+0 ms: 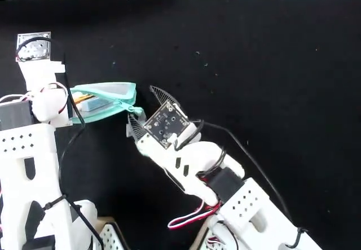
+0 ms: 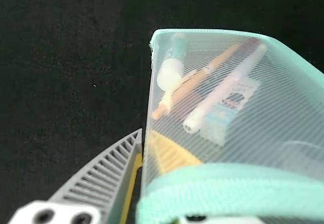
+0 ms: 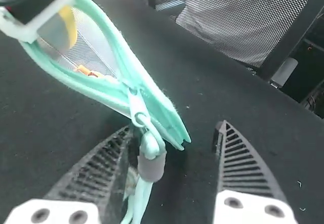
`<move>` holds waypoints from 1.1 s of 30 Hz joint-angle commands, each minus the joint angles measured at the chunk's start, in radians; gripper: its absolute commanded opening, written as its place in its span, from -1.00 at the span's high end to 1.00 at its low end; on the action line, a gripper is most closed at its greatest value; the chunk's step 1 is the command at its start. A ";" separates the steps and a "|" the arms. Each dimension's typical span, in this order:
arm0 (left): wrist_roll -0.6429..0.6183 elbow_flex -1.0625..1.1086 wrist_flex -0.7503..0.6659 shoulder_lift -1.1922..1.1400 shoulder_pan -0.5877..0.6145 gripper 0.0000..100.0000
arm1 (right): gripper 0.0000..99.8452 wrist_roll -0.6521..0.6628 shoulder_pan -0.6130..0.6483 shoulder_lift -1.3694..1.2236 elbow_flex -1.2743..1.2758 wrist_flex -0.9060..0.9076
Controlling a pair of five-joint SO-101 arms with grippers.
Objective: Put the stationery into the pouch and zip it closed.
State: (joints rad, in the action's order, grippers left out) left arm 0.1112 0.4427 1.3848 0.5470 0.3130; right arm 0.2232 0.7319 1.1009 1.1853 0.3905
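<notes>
Mint cord zip pull hangs between right gripper fingers, wide open, empty. Left gripper clamps translucent ribbed mint pouch. Risk: pull slips sideways on closing, zip unmoved.

White plastic arms carry black cables, red-white wires, grey ribbed claw fingers
</notes>
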 commanded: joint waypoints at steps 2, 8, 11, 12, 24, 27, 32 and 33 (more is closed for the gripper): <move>0.003 0.013 -0.011 -0.017 0.008 0.94 | 0.82 -0.008 -0.015 -0.031 -0.010 -0.028; 0.003 0.013 -0.011 -0.017 0.008 0.94 | 0.98 -0.002 -0.017 -0.182 -0.051 -0.037; -0.002 0.015 -0.011 -0.018 0.008 0.94 | 0.98 0.000 -0.031 -0.191 -0.048 -0.041; -0.002 0.015 -0.011 -0.018 0.008 0.94 | 0.98 0.000 -0.043 -0.182 -0.047 -0.037; -0.071 0.051 -0.095 -0.014 0.008 0.94 | 0.98 -0.003 -0.192 0.289 0.070 0.074; -0.097 0.045 -0.095 -0.006 0.008 0.94 | 0.98 0.000 -0.190 0.374 0.091 0.077; -0.110 0.008 -0.083 -0.005 0.008 0.94 | 0.98 0.002 -0.190 0.349 -0.018 0.072; -0.109 -0.008 -0.069 -0.005 0.008 0.94 | 0.98 0.002 -0.190 0.321 -0.059 0.072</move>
State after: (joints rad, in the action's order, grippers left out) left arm 0.0161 0.4795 1.3142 0.5485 0.3115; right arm 0.2263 0.5800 1.4339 1.2635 0.4657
